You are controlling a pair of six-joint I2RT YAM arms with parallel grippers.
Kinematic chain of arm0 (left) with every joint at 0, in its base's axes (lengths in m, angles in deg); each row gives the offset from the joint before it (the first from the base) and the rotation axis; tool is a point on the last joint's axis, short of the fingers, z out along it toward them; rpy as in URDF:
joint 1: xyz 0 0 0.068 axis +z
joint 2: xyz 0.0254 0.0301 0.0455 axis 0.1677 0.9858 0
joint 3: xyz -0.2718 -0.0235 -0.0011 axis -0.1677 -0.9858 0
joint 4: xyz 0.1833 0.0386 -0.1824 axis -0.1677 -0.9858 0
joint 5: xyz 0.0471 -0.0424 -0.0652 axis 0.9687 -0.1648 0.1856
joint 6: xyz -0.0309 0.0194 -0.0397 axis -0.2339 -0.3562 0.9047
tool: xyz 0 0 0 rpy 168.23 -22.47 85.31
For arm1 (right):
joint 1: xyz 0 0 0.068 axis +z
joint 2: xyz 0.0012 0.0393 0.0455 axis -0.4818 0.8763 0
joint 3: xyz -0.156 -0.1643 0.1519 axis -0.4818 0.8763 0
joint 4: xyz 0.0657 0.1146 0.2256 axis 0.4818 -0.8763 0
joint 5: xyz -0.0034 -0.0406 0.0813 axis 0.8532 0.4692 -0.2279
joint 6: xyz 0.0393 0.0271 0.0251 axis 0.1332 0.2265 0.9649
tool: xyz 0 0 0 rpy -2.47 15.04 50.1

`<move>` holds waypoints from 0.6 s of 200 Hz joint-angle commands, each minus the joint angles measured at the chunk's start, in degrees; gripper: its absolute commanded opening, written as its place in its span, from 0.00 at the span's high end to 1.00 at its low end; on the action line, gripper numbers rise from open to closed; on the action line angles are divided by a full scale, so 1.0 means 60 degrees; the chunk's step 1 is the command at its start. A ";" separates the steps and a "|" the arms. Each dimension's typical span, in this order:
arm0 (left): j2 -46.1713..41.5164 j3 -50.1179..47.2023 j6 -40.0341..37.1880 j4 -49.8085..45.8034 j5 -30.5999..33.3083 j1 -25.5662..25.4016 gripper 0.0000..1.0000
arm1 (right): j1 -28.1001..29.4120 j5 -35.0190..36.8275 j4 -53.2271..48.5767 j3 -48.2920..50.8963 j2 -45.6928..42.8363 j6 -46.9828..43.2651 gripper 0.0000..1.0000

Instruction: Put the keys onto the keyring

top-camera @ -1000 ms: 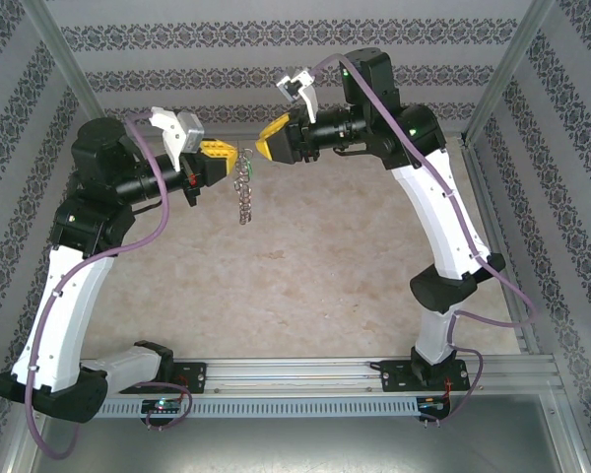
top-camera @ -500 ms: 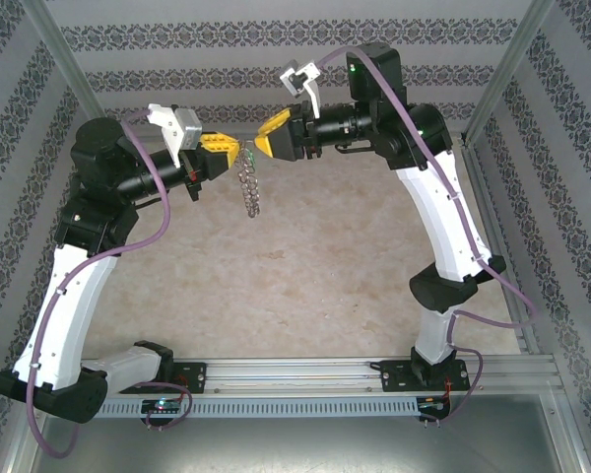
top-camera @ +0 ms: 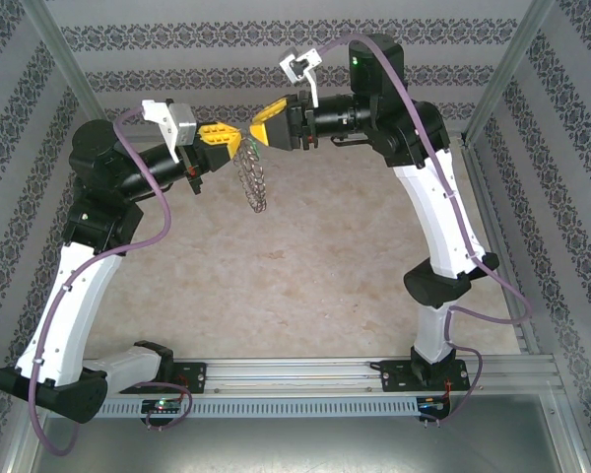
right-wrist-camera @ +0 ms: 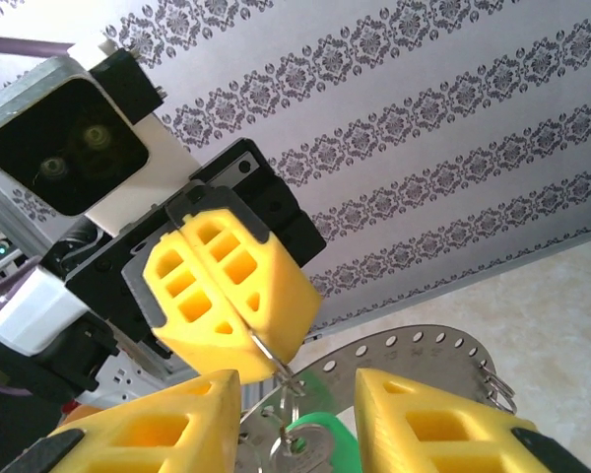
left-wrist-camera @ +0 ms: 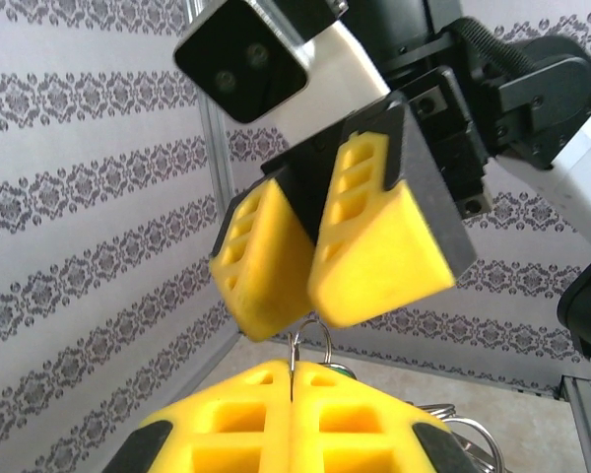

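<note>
Keyring: the keyring (top-camera: pixel 252 179) hangs in the air between the two arms, well above the desk (top-camera: pixel 305 266). In the right wrist view its flat grey plate with small holes lies just behind the right fingers.
Key: the key (right-wrist-camera: pixel 313 440) with the green head hangs under a thin wire loop (left-wrist-camera: pixel 311 340), close against the ring plate.
Left end effector: the left end effector (top-camera: pixel 236 145) is pinched fully closed on the top of the wire loop, so it carries the whole bunch.
Right end effector: the right end effector (top-camera: pixel 256 136) faces the left one almost tip to tip. It is narrowly parted, with one finger on each side of the green key head. I cannot tell whether either finger touches the key.
Step in hand: judged as the threading stage, with one arm holding the ring steady while the other works the key at the loop.
Progress: whether the key is fully on the loop cannot be made out.
Next move calls for: a small, slow closing on the key head, then a short push or twist along the wire while the left grip stays firm.
Risk: the loop is thin, so a sideways tug could pull it from the left fingers.
</note>
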 commanded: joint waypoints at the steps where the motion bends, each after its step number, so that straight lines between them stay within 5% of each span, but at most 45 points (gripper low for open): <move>1: -0.0230 -0.0113 0.0411 0.1564 -0.0322 0.0063 1.00 | -0.0093 -0.0310 0.0651 -0.0372 0.0090 0.0663 0.64; 120: -0.0284 -0.0186 0.0299 0.1689 -0.0248 0.0070 1.00 | -0.0040 -0.0514 0.0491 -0.0290 0.0231 0.0856 0.83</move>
